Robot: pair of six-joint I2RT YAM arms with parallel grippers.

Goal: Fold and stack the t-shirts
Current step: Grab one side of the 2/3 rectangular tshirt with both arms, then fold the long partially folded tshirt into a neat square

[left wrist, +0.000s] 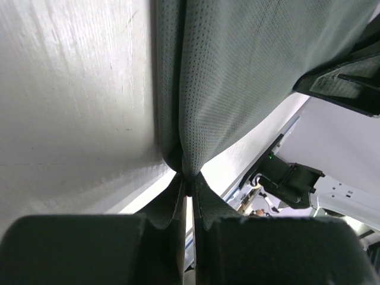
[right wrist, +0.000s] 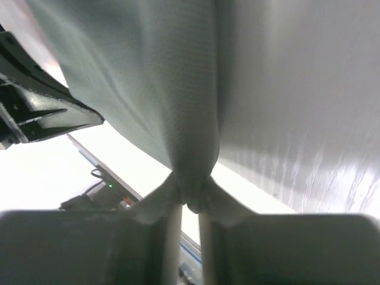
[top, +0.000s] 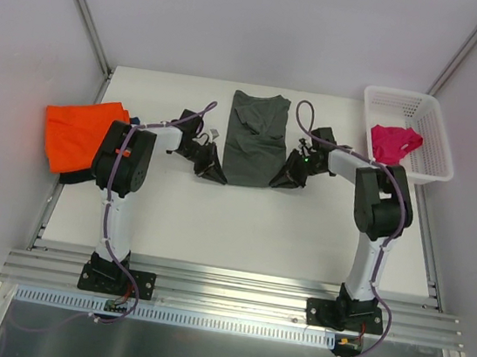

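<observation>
A dark grey t-shirt (top: 257, 137) lies folded into a narrow strip at the table's far middle. My left gripper (top: 218, 174) is at the strip's near left corner, shut on the grey cloth (left wrist: 231, 71), which bunches between the fingertips (left wrist: 205, 199). My right gripper (top: 284, 181) is at the near right corner, its fingers pinching a wad of the same grey t-shirt (right wrist: 178, 107). An orange t-shirt (top: 82, 133) lies folded at the left edge on top of a dark one (top: 80, 179). A magenta t-shirt (top: 394, 143) sits crumpled in the basket.
The white lattice basket (top: 431, 133) stands at the far right corner of the table (top: 241, 227). Metal frame posts (top: 83, 7) rise at the back corners. An aluminium rail (top: 233, 288) runs along the near edge by the arm bases.
</observation>
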